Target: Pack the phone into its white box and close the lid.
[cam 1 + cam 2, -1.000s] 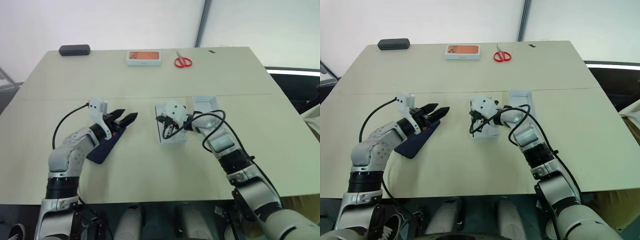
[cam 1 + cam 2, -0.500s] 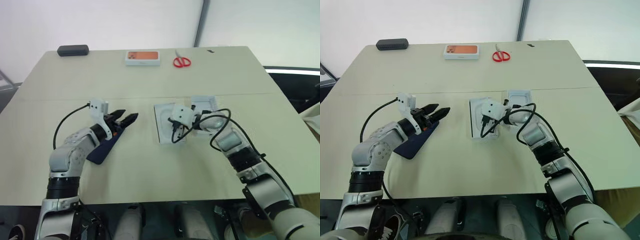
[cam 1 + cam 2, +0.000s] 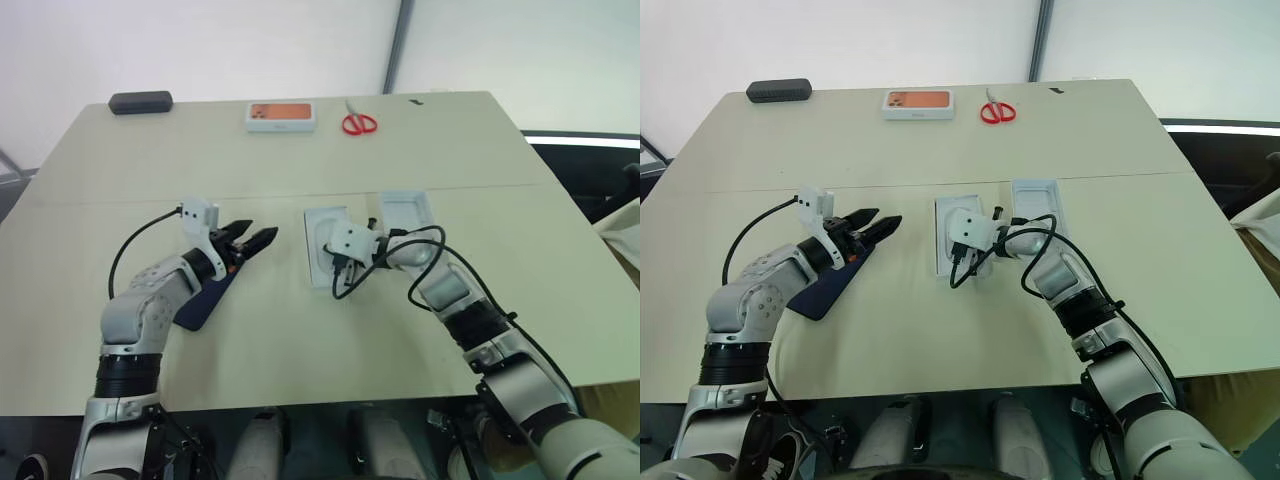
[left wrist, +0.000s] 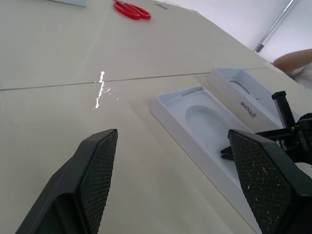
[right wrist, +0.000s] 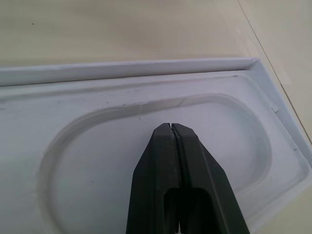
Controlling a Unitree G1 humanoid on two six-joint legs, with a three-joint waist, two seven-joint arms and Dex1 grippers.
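The dark navy phone [image 3: 205, 297] lies on the table, partly under my left forearm. My left gripper [image 3: 262, 232] hovers just past it, open, with nothing between its fingers [image 4: 95, 165]. Mid-table lies a white insert [image 3: 318, 235] with an oval recess; I cannot tell whether the white box is under it. My right gripper [image 3: 336, 264] is shut, its tip [image 5: 170, 127] pointing down into that recess. Just right of the insert, the lid [image 3: 405, 212] lies open side up, with "iPhone" printed on its side wall [image 4: 246, 104].
Along the table's far edge sit a black case [image 3: 140, 102], an orange-printed box [image 3: 282, 116] and red scissors [image 3: 360, 123]. A seam [image 3: 150, 195] runs across the tabletop behind both grippers. Bare tabletop lies in front of the grippers.
My right gripper, still shut, has sunk a little toward the insert and rolled at the wrist. The left arm has stayed put. The view has shifted slightly.
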